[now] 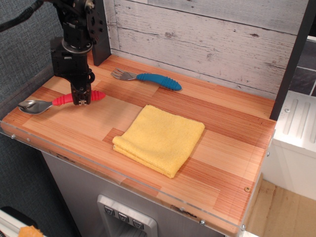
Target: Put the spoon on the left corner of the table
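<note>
The spoon [60, 100] has a shiny silver bowl at the left and a red ribbed handle. My black gripper [81, 98] comes down from above and is shut on the middle of the red handle. The spoon lies level, at or just above the wood, near the front left corner of the wooden table [222, 153]. Its bowl reaches toward the left edge. I cannot tell whether the spoon touches the surface.
A blue-handled metal fork [148, 78] lies at the back near the plank wall. A folded yellow cloth [159, 138] lies in the middle of the table. A clear acrylic strip [98, 165] runs along the front edge. A dark post [292, 59] stands at the right.
</note>
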Controlling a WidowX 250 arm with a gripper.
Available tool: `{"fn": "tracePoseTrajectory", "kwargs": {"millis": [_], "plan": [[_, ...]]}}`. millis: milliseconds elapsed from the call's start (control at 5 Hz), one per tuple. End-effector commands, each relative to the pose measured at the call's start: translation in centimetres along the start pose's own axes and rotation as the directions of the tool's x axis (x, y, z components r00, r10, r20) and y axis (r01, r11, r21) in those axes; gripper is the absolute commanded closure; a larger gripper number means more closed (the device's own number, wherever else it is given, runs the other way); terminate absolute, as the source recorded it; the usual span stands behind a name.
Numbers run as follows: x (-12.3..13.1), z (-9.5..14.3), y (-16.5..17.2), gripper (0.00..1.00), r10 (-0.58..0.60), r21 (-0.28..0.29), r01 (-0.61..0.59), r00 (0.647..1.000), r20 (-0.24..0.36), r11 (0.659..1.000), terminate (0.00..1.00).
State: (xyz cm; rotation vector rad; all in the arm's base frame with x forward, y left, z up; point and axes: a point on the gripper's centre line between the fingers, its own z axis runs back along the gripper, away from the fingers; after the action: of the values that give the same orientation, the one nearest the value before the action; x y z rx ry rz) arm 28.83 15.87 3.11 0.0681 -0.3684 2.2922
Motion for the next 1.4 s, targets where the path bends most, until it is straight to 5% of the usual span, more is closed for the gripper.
{"fn": "tracePoseTrajectory", "kwargs": {"millis": [0,200,800,1200], "plan": [[1.2,0.4,-0.4,1.0,-0.001,-0.052,-0.001,0.999,-0.039,0.999,0.0],[1.2,0.2,-0.5,0.0,-0.027,-0.051,0.024,0.998,-0.054,0.998,0.0],[0.9,3.4,-1.6,0.0,-0.157,-0.043,0.156,0.987,-0.034,0.987,0.0],[-1.8,6.3,-0.4,0.0,-0.44,0.055,0.441,0.898,-0.027,0.896,0.0]]}}
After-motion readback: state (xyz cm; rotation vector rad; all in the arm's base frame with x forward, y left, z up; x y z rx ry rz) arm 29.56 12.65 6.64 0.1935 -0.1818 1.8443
